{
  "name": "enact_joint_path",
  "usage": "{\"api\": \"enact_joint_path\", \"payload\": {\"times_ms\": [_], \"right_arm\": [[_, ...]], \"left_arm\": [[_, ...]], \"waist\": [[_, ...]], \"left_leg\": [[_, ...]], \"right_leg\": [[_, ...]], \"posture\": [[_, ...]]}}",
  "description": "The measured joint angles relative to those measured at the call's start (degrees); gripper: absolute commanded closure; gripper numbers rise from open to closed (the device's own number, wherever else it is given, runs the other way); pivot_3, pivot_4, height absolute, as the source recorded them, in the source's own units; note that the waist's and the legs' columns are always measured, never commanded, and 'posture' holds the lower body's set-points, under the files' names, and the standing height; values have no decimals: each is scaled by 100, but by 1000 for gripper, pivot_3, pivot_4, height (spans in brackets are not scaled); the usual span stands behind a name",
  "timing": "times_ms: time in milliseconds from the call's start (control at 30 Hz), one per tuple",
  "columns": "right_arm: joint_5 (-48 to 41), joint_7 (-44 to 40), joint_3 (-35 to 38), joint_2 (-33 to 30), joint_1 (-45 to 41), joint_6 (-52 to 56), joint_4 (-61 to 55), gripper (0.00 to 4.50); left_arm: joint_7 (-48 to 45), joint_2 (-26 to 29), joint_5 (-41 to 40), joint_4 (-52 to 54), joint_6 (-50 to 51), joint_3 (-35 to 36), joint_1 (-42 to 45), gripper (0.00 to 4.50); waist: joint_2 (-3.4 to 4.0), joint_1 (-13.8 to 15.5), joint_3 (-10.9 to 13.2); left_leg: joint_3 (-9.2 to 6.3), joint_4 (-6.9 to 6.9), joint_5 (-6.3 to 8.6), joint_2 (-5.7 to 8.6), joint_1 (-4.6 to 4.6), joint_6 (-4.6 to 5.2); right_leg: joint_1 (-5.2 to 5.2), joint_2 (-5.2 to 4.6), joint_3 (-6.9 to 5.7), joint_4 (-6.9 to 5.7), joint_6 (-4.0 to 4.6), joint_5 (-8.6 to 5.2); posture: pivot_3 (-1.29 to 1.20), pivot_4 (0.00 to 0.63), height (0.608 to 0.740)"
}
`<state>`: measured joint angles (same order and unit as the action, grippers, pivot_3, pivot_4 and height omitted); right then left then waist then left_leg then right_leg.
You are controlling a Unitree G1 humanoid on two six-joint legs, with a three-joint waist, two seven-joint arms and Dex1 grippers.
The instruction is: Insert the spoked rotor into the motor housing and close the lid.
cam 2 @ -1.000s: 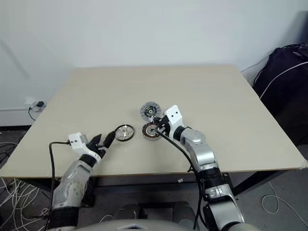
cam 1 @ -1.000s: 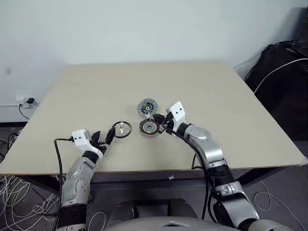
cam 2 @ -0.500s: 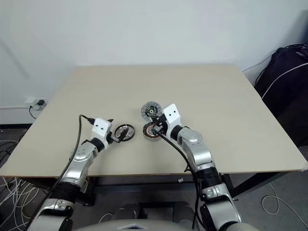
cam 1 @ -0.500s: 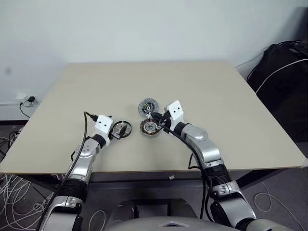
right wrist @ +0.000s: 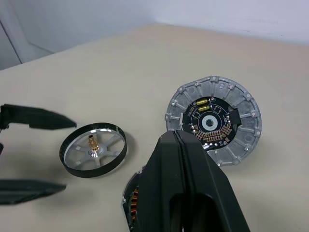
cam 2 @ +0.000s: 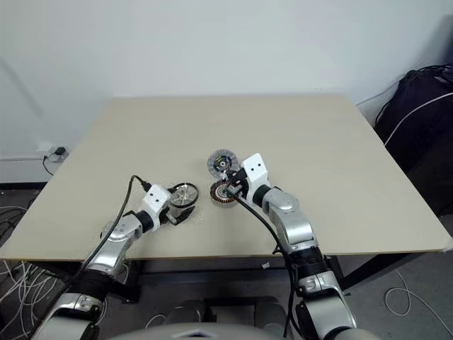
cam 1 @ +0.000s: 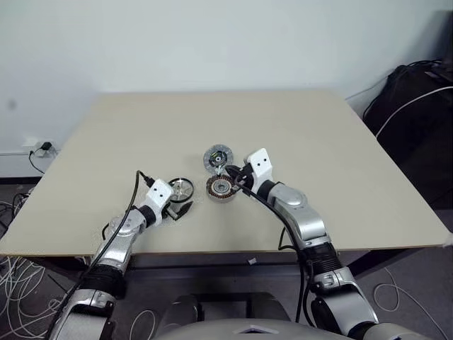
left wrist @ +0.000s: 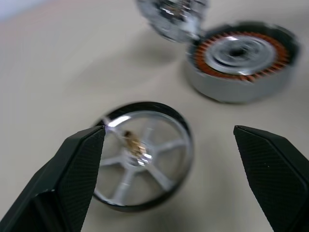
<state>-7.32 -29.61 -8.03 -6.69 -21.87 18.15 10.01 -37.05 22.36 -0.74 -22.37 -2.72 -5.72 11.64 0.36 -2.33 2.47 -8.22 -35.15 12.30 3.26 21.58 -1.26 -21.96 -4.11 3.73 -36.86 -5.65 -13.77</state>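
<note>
Left jaws: the left gripper has its two black fingers spread wide, one on each side of the spoked rotor and apart from it, holding nothing.

Right jaws: the right gripper has its black fingers pressed together at the far right edge of the motor housing; whether they touch it cannot be told.

Spoked rotor: a thin dark-rimmed shallow ring with pale silver spokes and a small brass-coloured hub, lying flat on the table between the open left fingers.

Motor housing: a small round grey body with a ring of copper-brown windings around a pale centre, flat on the table just beside the rotor, toward the robot's right.

Lid: a round silver-grey ribbed disc with a dark centre, tilted up off the table just behind the housing.

Table: a pale beige tabletop carrying the rotor and the housing near its front middle.

Step in hand: the left gripper is lined up to grasp the rotor; nothing is inserted yet and the lid is off.

Next move: likely closing the fingers squarely across the rim, then lifting the rotor level over the housing so its hub meets the centre.
</note>
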Motion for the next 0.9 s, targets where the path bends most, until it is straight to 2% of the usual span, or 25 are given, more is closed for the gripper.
{"api": "enact_joint_path", "payload": {"times_ms": [233,900], "right_arm": [[-1,4,2,14,0,-14,1,4481],[-9,116,16,21,0,-41,6,4481]], "left_arm": [[-436,54,-154,253,627,-36,-9,0],[-576,139,-208,185,1347,-26,507,0]], "waist": [[0,1,0],[0,-13,0]], "left_leg": [[-1,-3,0,0,0,0],[-2,-4,-1,0,-1,1]], "right_leg": [[1,0,-1,-2,-1,0],[3,0,-1,-3,-3,2]], "posture": [[0,0,740],[0,0,740]]}}
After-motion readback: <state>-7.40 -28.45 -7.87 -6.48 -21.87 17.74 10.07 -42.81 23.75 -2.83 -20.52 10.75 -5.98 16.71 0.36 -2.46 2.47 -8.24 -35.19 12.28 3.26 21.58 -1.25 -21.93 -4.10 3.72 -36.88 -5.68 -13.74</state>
